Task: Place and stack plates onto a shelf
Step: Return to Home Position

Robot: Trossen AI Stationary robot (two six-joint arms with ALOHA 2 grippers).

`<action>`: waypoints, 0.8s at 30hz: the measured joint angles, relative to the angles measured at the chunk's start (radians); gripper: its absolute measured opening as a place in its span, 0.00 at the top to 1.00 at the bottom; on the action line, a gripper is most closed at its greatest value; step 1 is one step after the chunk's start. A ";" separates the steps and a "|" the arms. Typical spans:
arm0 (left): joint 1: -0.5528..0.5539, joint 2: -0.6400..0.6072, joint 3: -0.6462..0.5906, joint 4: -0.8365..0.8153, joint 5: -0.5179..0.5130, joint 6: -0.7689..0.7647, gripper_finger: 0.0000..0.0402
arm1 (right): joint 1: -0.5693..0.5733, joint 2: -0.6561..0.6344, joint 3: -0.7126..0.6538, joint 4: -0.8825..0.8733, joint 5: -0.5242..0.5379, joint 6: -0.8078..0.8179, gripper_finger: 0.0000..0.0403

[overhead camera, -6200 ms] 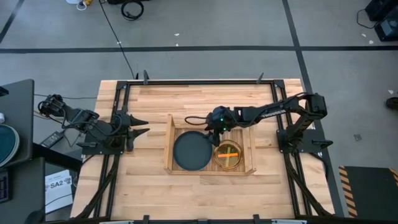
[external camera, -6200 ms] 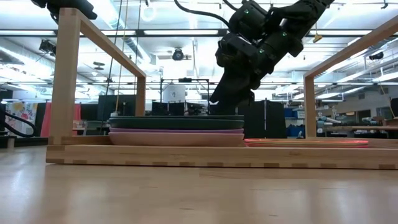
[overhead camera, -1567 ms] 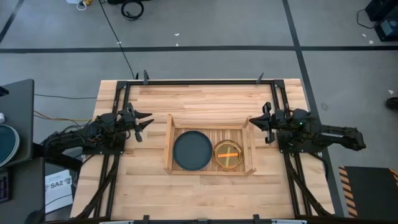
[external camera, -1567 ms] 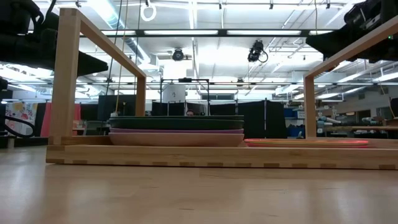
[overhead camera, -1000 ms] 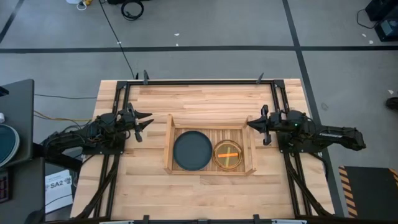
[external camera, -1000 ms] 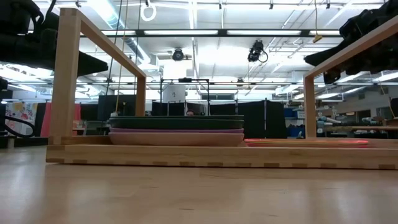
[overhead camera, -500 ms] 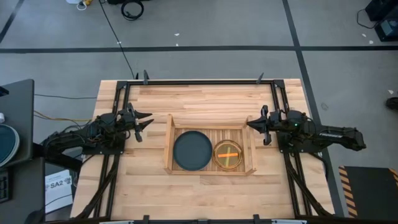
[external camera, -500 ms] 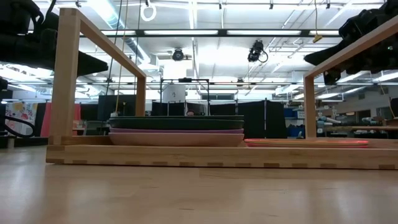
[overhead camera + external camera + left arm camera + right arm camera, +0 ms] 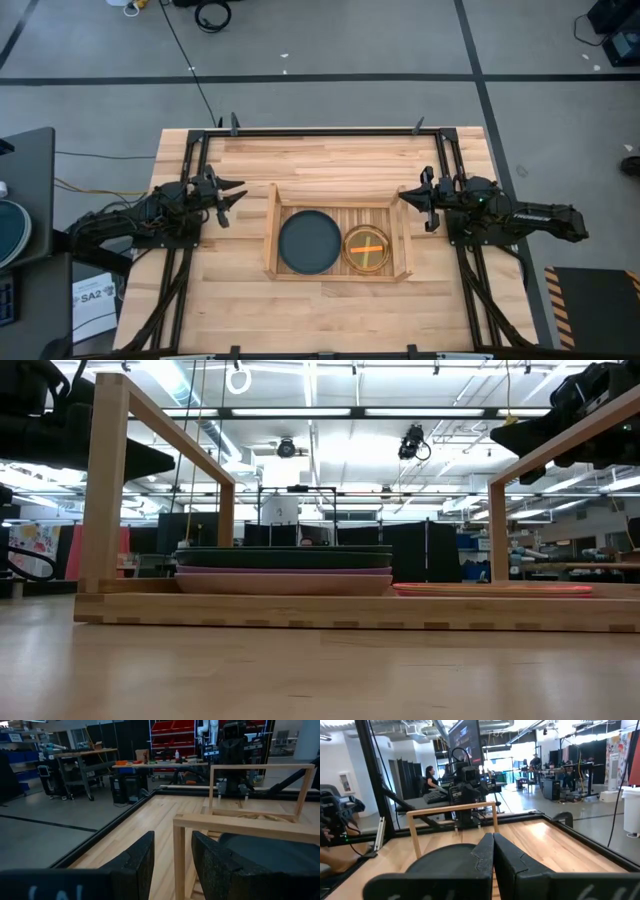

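Right gripper [image 9: 405, 198] has drawn back off the shelf [image 9: 270, 232], which lies lengthwise left-to-right.

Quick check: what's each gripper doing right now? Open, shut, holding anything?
Left gripper: open, holding nothing, beside the left end of the shelf.
Right gripper: closed, holding nothing, beside the shelf's right end.

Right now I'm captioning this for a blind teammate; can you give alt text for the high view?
On the wooden table, a tray shelf holds a dark grey plate beside a smaller orange plate. The left gripper and right gripper hover at either side, holding nothing.
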 joint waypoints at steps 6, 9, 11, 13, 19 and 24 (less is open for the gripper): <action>0.000 0.000 0.000 0.008 0.000 0.000 0.66 | 0.000 0.000 0.000 0.001 0.000 0.000 0.97; 0.000 0.000 0.002 0.011 0.000 0.000 0.66 | 0.000 0.000 0.000 0.002 0.000 0.000 0.97; 0.000 0.000 0.002 0.013 0.000 0.000 0.66 | 0.000 0.000 0.000 0.002 0.000 0.000 0.97; 0.000 0.000 0.002 0.013 0.000 0.000 0.66 | 0.000 0.000 0.000 0.003 0.000 -0.001 0.97; 0.000 0.000 0.004 0.014 0.000 0.000 0.66 | 0.000 -0.001 0.000 -0.081 -0.001 -0.033 0.97; 0.000 0.000 0.004 0.014 0.000 0.000 0.66 | -0.001 0.001 0.005 -0.145 0.009 -0.038 0.97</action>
